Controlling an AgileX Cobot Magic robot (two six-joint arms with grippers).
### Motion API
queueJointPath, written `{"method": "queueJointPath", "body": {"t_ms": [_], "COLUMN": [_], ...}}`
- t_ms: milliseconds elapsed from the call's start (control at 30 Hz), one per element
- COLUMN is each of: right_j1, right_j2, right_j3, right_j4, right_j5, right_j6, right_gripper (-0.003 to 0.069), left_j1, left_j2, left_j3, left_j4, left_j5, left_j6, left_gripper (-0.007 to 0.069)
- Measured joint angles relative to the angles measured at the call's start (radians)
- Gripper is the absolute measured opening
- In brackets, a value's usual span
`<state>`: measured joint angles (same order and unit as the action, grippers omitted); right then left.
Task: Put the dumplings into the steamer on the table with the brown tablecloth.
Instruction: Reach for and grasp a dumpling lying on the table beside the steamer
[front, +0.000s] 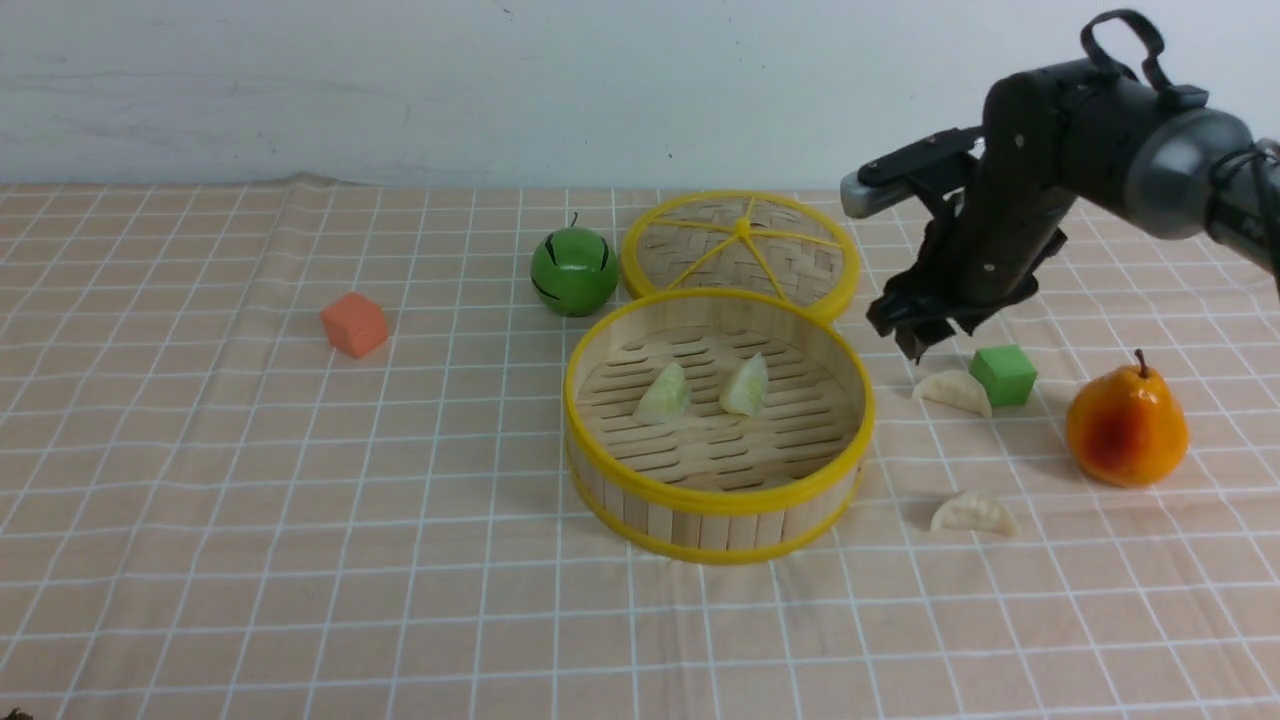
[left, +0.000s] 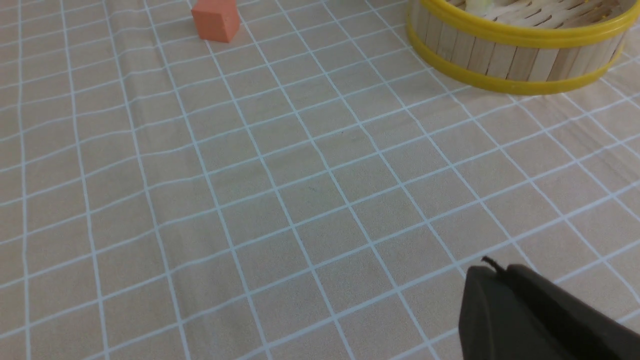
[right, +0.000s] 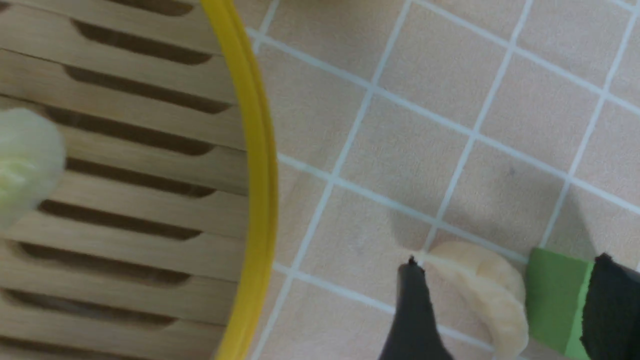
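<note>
Tablecloth (front: 300, 620) nearest; steamer (front: 720, 525) holds 2 green dumplings (front: 663, 394), approx half done. 2 white dumplings (front: 955, 390) left outside, on its right. Right gripper (front: 920, 338) wide open over far one; left gripper (left: 500, 300) unclear.

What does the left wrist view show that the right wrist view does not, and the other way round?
Only the left wrist view shows the orange cube, the outer wall of the steamer and the tip of the left gripper. Only the right wrist view shows a cream dumpling lying inside the open right gripper, next to the green cube, and the steamer's slatted floor. Both show the steamer's yellow rim and the brown tablecloth.
</note>
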<state>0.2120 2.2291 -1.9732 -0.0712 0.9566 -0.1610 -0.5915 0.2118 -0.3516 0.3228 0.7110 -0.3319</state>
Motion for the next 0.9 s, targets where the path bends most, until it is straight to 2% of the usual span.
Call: {"method": "queueJointPath", "body": {"t_ms": [167,400,600,800,900], "right_j1": [0.000,0.000,-0.002,-0.007,-0.008], "right_j2": [0.056,0.083,0.099,0.099,0.096], "right_j3": [-0.002,-0.006,-0.011,-0.018,-0.018], "right_j4": [-0.104,-0.051,-0.046,-0.073,-0.073], "right_j5": [-0.022,-0.027,-0.013,0.057,0.080], "right_j6": [0.000,0.000,-0.006,-0.006,-0.011], "right_gripper": [0.0442,0.0422,0.0335,0.0153,0.0115], "left_j1": [0.000,0.000,0.000,0.000,0.000], "left_j2": [0.000,0.000,0.000,0.000,0.000], "left_j3": [0.000,0.000,0.000,0.000,0.000], "left_j4": [0.009,0.025,0.026,0.026,0.026], "left_j5": [-0.001,-0.001,-0.001,-0.001,-0.001], "left_j6": [0.000,-0.004,-0.004,-0.004,-0.004], "left_gripper": [0.0021,0.0021,0.0025,0.0031,0.0036]}}
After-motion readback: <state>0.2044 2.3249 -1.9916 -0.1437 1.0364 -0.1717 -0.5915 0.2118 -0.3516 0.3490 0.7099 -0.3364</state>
